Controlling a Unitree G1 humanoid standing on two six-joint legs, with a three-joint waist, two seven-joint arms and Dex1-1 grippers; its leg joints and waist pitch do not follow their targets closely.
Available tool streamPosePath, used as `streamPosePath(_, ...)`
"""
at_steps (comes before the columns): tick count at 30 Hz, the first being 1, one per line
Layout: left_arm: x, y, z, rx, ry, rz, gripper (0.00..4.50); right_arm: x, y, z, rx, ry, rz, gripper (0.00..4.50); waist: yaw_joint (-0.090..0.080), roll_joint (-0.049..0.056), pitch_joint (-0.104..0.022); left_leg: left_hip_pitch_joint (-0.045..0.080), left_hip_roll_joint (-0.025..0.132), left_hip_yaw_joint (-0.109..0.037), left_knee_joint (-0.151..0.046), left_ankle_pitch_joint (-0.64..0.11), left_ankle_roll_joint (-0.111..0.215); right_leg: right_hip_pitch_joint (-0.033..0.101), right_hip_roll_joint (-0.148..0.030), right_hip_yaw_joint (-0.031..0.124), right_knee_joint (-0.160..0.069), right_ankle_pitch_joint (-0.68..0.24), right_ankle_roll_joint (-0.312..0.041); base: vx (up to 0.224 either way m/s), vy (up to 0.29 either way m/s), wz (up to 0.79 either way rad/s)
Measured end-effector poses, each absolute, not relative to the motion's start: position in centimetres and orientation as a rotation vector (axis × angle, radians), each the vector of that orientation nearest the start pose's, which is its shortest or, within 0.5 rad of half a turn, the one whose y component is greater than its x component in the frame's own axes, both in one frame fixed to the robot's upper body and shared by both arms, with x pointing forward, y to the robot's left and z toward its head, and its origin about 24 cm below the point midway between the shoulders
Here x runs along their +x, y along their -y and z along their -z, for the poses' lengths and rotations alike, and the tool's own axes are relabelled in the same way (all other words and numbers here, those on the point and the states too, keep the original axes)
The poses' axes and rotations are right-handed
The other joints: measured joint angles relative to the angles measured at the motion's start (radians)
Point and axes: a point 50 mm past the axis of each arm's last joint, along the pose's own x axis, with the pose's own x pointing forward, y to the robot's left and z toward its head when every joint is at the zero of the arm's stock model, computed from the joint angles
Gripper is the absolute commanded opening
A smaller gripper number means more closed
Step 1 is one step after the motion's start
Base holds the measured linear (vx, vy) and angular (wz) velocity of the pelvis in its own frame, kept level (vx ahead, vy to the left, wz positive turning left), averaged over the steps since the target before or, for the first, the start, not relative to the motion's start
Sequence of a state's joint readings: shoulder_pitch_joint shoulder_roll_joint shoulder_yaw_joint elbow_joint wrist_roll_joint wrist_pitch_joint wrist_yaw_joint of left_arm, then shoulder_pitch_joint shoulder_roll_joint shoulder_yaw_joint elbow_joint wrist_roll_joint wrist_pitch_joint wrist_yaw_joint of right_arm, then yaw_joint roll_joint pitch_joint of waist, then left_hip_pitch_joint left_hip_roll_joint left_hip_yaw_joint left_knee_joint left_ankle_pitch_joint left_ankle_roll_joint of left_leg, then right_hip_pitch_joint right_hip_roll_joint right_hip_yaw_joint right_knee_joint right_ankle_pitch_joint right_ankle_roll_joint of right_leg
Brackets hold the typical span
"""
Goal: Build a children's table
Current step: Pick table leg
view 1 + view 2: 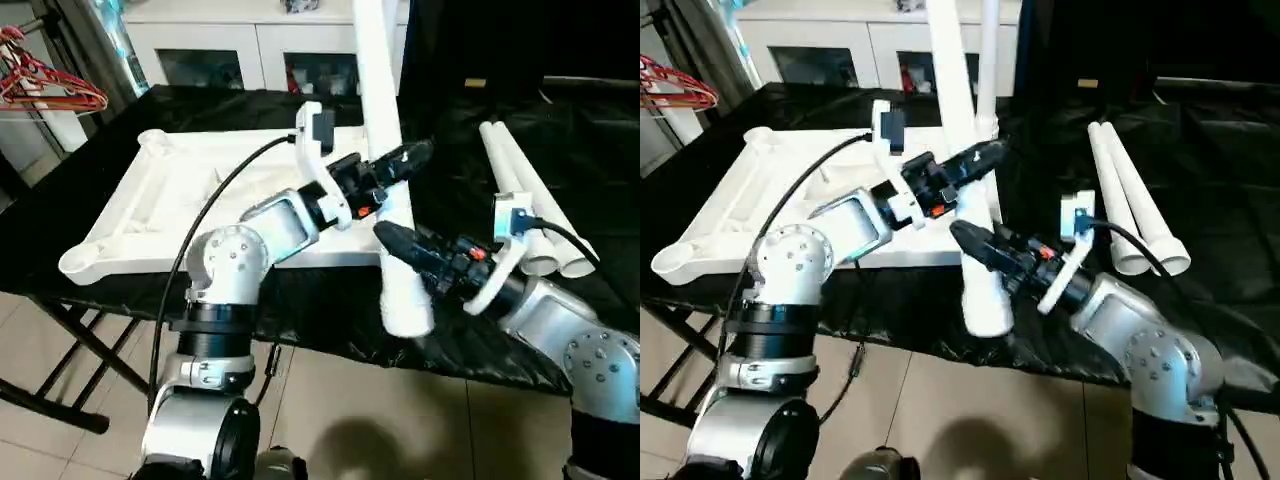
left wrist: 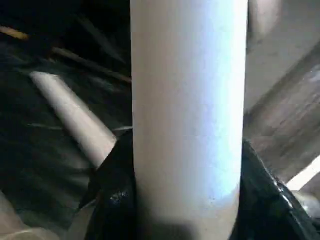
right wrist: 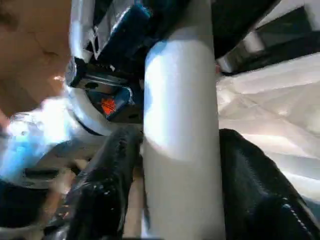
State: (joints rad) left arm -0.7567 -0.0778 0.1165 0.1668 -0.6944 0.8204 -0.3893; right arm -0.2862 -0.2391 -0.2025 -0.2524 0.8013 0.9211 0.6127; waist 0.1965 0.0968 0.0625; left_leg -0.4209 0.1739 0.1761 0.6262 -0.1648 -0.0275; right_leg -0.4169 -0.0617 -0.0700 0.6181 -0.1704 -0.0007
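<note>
At the upper left of the left eye view I see red hangers (image 1: pixel 50 85). Next to them, the white table top (image 1: pixel 150 215) lies upside down on my black worktop (image 1: pixel 330 310), in the left half of the picture. Its ribs face up and round sockets sit at its corners.

In the middle, I hold one long white leg (image 1: pixel 385 150). It stands almost straight up, at the near right corner of the table top, and its fat end hangs just short of the worktop's front edge. My left tool (image 1: pixel 400 160) is closed on this leg higher up; in the left wrist view a black finger (image 2: pixel 112 185) sits on each side of it. My right tool (image 1: pixel 400 245) is closed on the same leg lower down, with its fingers (image 3: pixel 102 185) hugging it too.

Behind, at the top middle, stands a white cabinet (image 1: pixel 220 45) with glass doors.

On the right, two more legs (image 1: pixel 530 200) lie side by side on the worktop, touching each other.
</note>
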Motion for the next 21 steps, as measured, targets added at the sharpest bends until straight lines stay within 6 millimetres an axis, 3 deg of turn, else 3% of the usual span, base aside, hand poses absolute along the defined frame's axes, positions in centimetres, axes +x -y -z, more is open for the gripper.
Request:
streamPosePath(6, 33.6, -3.2, -17.7, -0.396, -0.139, 0.8, 1.84, 27.9, 12.2, -13.0, 0.292, -0.248, -0.806, 2.85, -0.003, 0.004, -0.003, 0.0, -0.001, 0.0, -0.003, 0.0, 0.0, 0.0, 0.0, 0.001, -0.004, 0.002, 0.002, 0.0, 0.0, 0.0)
streamPosePath(12, 34.0, -3.3, -17.7, -0.316, -0.113, 0.714, 1.84, 28.3, 11.5, -11.6, 0.257, -0.318, -0.754, 2.85, -0.002, 0.005, -0.004, -0.002, -0.001, 0.0, -0.004, 0.0, 0.0, 0.0, 0.0, 0.001, -0.007, 0.002, 0.002, 0.0, 0.0, 0.0)
streamPosePath(21, 33.9, -2.9, -17.6, -0.3, -0.115, 0.705, 1.84, 28.8, 10.6, -11.3, 0.234, -0.338, -0.741, 2.07, -0.006, 0.007, -0.005, -0.001, -0.001, 0.0, -0.004, 0.0, 0.0, 0.0, 0.0, 0.001, -0.006, 0.002, 0.001, 0.0, 0.0, 0.0)
